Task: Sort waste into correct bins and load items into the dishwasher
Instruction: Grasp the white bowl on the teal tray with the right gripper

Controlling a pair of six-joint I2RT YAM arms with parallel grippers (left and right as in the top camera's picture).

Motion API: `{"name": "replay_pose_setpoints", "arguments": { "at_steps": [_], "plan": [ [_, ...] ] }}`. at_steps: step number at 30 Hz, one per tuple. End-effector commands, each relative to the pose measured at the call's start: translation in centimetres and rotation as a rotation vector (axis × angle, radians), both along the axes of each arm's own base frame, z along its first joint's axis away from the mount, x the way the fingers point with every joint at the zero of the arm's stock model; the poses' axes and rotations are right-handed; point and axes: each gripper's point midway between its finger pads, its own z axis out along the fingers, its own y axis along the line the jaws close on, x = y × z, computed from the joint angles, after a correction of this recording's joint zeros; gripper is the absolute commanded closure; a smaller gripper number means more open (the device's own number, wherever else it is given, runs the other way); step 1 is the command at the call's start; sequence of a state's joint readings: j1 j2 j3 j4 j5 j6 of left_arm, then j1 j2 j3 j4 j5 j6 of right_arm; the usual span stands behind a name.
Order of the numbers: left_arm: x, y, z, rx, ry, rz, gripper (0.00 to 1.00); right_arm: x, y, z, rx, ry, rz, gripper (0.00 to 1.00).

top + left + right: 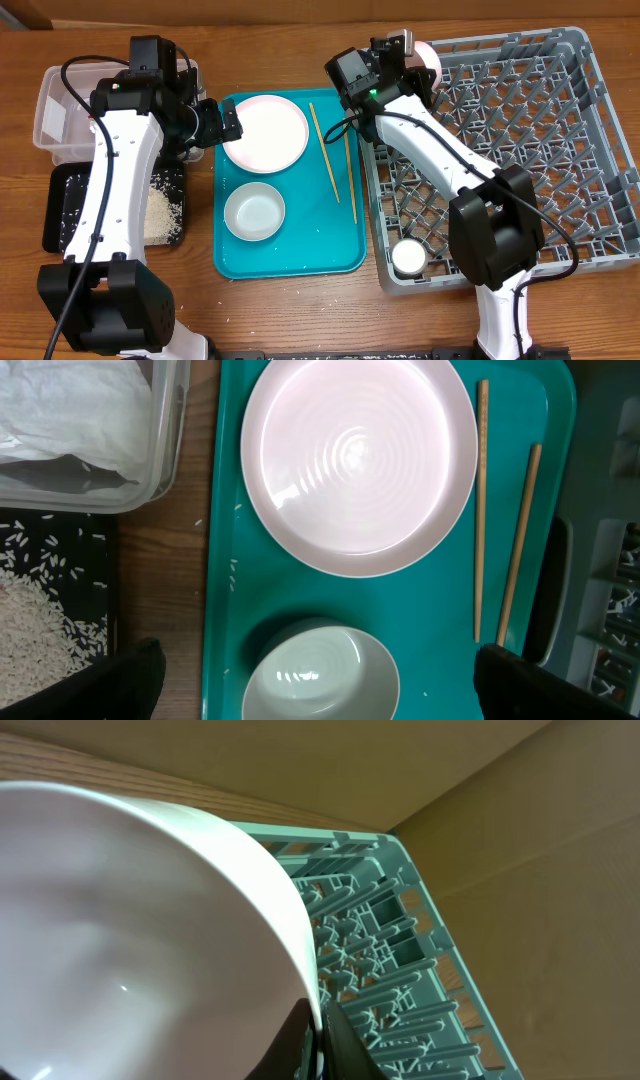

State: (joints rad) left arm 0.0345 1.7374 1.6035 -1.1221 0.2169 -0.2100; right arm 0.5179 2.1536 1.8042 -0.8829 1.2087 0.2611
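My right gripper [408, 52] is shut on the rim of a small whitish-pink bowl [427, 55], holding it tilted over the far left corner of the grey dish rack [560, 150]. In the right wrist view the fingers [320, 1032] pinch the bowl's rim [120, 920] above the rack's pegs [400, 980]. My left gripper [226, 122] is open and empty above the round plate's left edge. The plate [266, 132], a second bowl [254, 212] and two chopsticks [325, 150] lie on the teal tray [300, 250]. The left wrist view shows the open fingers [315, 655], the plate [358, 460], bowl [320, 678] and chopsticks [481, 510].
A clear tub [55, 110] with white paper [70, 410] stands at the far left. In front of it is the black tray [62, 215] with rice [162, 212]. A small white cup [409, 257] sits in the rack's near left corner.
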Motion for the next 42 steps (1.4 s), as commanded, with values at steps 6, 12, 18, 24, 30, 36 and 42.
{"name": "replay_pose_setpoints", "arguments": {
  "at_steps": [6, 12, 18, 24, 30, 36, 42],
  "plan": [
    [0.3, -0.3, 1.3, -0.009, -0.037, -0.010, 0.00, -1.4, 4.1, -0.6, -0.027, 0.016, 0.085, 0.91],
    [0.3, -0.3, 1.3, -0.009, -0.037, -0.010, 0.00, -2.0, 6.3, -2.2, 0.041, 0.087, 0.153, 0.37],
    [0.3, -0.3, 1.3, -0.009, -0.037, -0.010, 0.00, -3.1, 9.5, -3.3, 0.331, 0.211, 0.239, 0.23],
    [0.3, -0.3, 1.3, -0.009, -0.037, -0.010, 0.00, -6.2, 15.3, 1.5, 0.743, 0.329, 0.444, 0.07],
    [0.3, -0.3, 1.3, -0.009, -0.037, -0.010, 0.00, -9.8, 20.9, 1.4, 1.056, 0.520, 0.612, 0.07],
    [0.2, -0.3, 1.3, -0.012, -0.036, -0.009, 0.00, -12.0, 23.3, -2.2, 1.180, 0.683, 0.559, 0.21],
    [-0.5, -1.5, 2.2, -0.134, 0.002, 0.036, 0.00, -14.6, 24.7, -5.8, 1.182, 0.792, 0.488, 0.22]
  ]
}}
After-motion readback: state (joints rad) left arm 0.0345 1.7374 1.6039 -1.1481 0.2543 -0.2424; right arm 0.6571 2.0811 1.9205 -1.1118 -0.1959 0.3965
